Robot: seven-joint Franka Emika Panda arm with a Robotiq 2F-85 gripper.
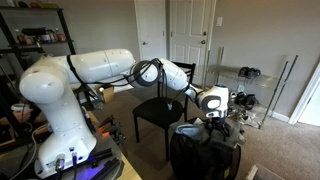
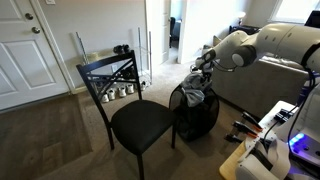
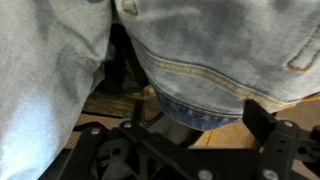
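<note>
Hand [image 2: 197, 74] hovering just above black hamper [image 2: 196, 122], fingers standing wide apart, gripping nothing. Jeans [image 3: 200, 50] lying heaped at hamper top, filling wrist view close under hand; contact cannot tell. Black chair [image 2: 140, 122] standing just beside hamper. White door [image 2: 30, 50] showing behind chair.

Blue jeans [image 3: 230, 50] fill almost the whole picture, with a yellow seam along the edge. Below them, the black pincer [image 3: 185, 150] has its fingers wide apart.
</note>
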